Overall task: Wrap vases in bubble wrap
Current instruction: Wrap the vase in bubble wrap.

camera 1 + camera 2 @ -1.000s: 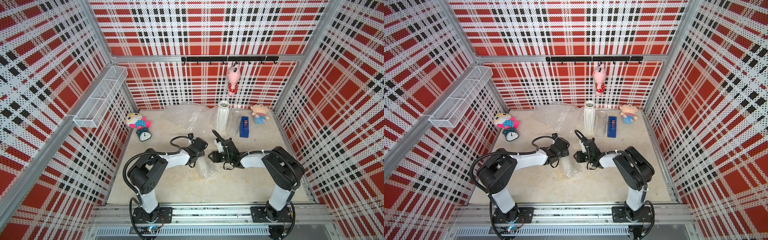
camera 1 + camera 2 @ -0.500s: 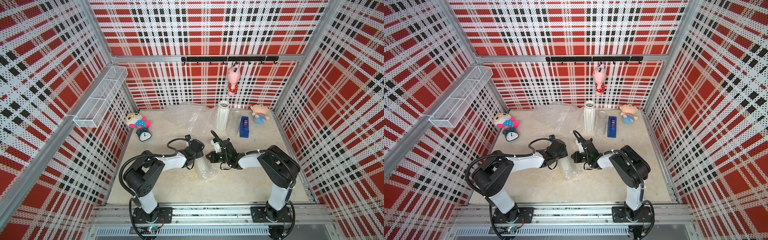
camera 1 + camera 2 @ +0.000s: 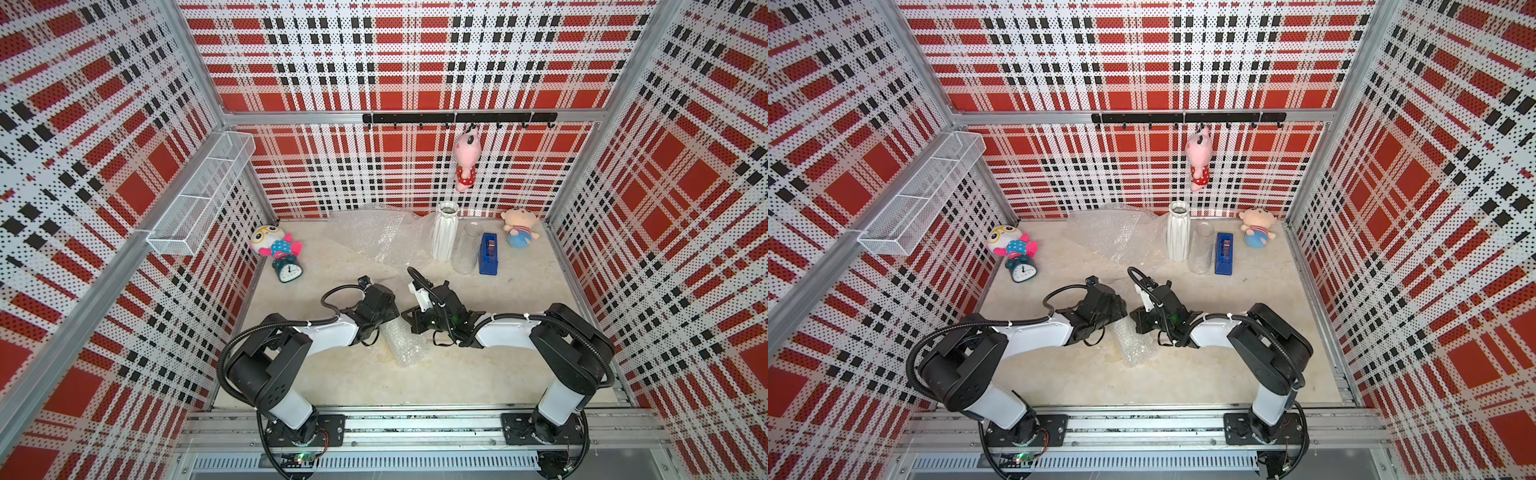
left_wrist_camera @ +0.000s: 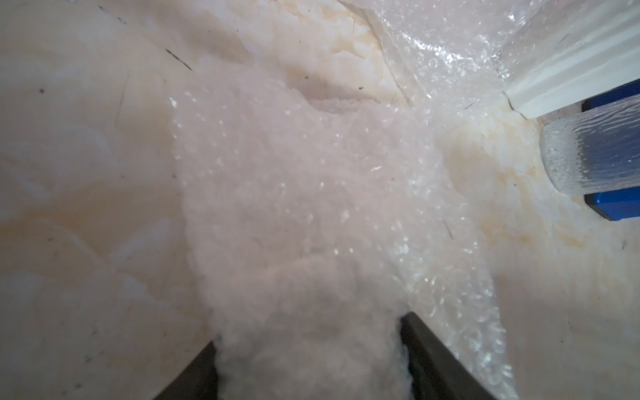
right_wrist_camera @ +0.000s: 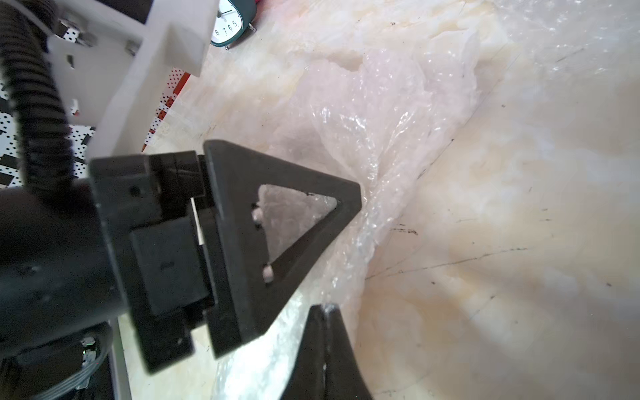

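The wrapped bundle (image 3: 405,343) of bubble film lay on its side in the middle of the desk (image 3: 498,365), between my two wrists. I could not make out what was inside it. My left jaws stood partly spread, one on each flank of the wrapped bundle (image 4: 294,214), clamped against its sides. My right jaws were pressed together with their tip at the crinkled edge of the film. I could not tell whether any film was caught between them.

Farther back, a loose bubble wrap sheet (image 3: 380,232) lay crumpled near the back wall, reaching the foot of the tall white ribbed vase (image 3: 445,232), which stood upright. The clear glass vase (image 3: 466,251) stood upright just beside it, and the blue tape dispenser (image 3: 488,254) stood just beside that.

A small plush doll (image 3: 517,228) sat in the back right corner. At the left edge a plush with glasses (image 3: 272,245) leaned over an alarm clock (image 3: 287,271). A pink plush (image 3: 466,160) hung from the hook rail (image 3: 415,118) on the back wall, and a wire basket (image 3: 203,195) was fixed to the left wall.
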Robot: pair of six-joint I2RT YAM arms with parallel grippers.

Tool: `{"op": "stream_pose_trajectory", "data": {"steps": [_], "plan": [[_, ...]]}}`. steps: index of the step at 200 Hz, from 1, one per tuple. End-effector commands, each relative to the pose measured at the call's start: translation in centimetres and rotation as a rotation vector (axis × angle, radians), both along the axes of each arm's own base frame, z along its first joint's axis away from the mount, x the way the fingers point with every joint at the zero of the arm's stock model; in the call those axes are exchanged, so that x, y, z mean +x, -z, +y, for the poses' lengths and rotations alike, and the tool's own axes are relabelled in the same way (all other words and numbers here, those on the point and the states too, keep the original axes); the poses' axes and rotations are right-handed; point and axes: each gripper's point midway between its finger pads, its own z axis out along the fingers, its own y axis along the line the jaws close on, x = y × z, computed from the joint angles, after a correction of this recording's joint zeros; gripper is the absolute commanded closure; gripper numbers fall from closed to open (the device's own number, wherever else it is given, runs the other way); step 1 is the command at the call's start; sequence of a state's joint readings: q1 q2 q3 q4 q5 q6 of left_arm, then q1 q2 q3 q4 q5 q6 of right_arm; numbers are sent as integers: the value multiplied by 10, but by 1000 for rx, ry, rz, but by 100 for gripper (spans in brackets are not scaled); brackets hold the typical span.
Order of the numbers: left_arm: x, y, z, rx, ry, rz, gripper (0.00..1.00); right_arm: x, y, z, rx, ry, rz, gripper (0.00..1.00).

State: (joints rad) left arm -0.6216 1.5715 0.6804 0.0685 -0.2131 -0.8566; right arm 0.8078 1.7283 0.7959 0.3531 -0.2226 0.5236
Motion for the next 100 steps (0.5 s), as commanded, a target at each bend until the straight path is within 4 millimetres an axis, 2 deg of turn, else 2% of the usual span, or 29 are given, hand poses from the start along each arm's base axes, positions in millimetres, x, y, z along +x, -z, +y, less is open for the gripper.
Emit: {"op": "stream_pose_trajectory", "data": {"steps": [1,16,69,100], "plan": [[0,-15,-2,-76,-1,-38,26,4,-24,12,28,-18,-76,100],[-1,-22,-2,-122,0,-56,22,1,-18,15,17,-27,-71,100],[-3,-43,-1,-237,13,-108,0,-5,-16,25,10,-46,-88,100],[-2,-48,-5,-253,35,-119,2,-4,-14,28,3,-48,-87,100]]}}
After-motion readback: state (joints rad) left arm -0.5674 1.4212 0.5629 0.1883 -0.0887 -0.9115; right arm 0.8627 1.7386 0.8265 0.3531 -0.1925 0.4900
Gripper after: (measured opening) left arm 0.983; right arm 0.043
